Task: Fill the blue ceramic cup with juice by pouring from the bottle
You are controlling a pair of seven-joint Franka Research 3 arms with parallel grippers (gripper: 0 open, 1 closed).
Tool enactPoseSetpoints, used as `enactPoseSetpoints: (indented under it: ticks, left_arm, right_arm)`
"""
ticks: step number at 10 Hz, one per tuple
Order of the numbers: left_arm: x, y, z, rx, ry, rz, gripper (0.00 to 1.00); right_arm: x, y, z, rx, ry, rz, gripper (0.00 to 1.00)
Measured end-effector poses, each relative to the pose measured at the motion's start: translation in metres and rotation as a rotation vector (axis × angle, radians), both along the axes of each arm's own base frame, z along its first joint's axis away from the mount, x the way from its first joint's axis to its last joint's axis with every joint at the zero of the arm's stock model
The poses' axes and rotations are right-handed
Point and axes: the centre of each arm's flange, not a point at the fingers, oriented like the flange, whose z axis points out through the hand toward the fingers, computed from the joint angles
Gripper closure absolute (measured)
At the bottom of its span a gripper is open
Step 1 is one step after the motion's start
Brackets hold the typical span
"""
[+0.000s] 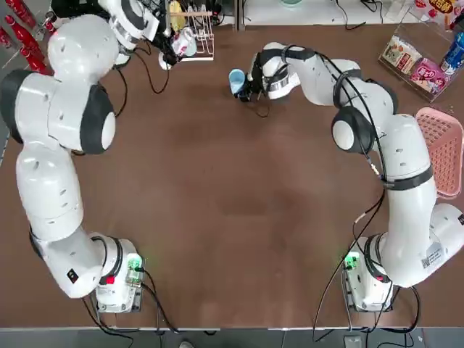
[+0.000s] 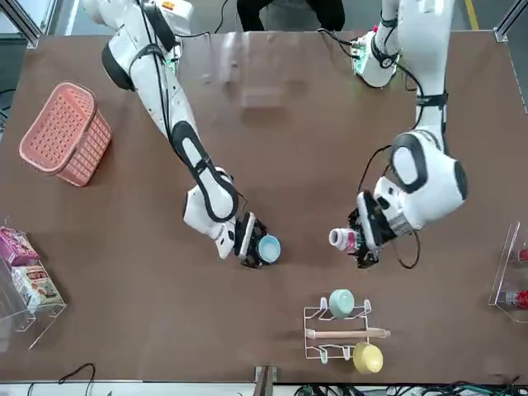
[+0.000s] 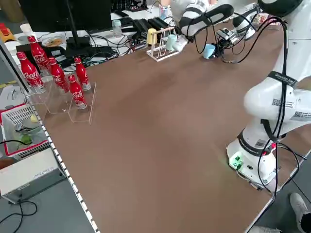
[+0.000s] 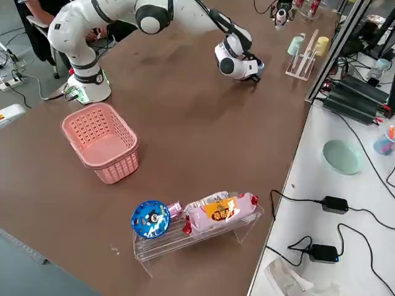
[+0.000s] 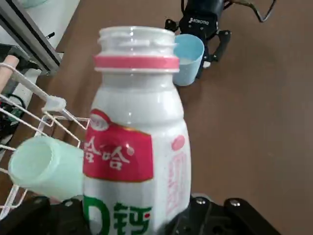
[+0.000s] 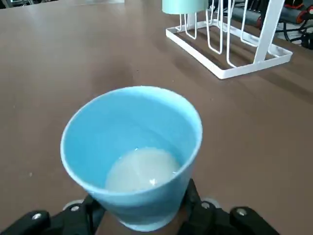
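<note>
clenching the blue ceramic cup (image 6: 142, 196) between the right fingers (image 6: 193, 203), the bottle (image 5: 137, 142) between the left (image 5: 200, 213)

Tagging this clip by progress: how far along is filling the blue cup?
Partly done. The bottle is uncapped and the light blue cup already has some milky liquid pooled at its bottom. The left gripper grips the bottle beside the rack; the right gripper holds the cup off to one side. No stream shows. More pouring seems left, since the cup's upper walls show above the liquid.
</note>
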Motion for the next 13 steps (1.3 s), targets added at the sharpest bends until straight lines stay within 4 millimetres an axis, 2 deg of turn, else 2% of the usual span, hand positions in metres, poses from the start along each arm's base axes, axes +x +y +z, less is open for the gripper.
enactPoseSetpoints:
  ticks: [3, 4, 8, 10, 11, 13]
  left_arm:
    - [-0.006, 0.070, -0.001, -0.097, 0.034, -0.046, 0.55]
    - [-0.007, 0.093, -0.004, -0.138, 0.045, -0.050, 0.55]
    - [-0.019, 0.192, -0.028, -0.344, 0.022, -0.074, 0.55]
    - [-0.033, 0.243, -0.035, -0.433, 0.025, -0.069, 0.55]
    - [-0.039, 0.265, -0.039, -0.476, 0.026, -0.058, 0.55]
    - [-0.046, 0.307, -0.048, -0.547, 0.007, -0.020, 0.55]
  right_arm:
    - [0.000, -0.001, -0.001, 0.000, 0.002, -0.001, 0.26]
    - [-0.001, -0.001, -0.002, -0.001, 0.004, -0.001, 0.21]
    - [-0.001, 0.000, -0.002, 0.000, 0.005, -0.001, 0.19]
    - [-0.002, -0.001, -0.003, 0.001, 0.008, -0.003, 0.09]
    - [-0.002, -0.001, -0.004, 0.000, 0.010, -0.006, 0.00]
    - [-0.002, -0.001, -0.004, 0.001, 0.011, -0.007, 0.00]
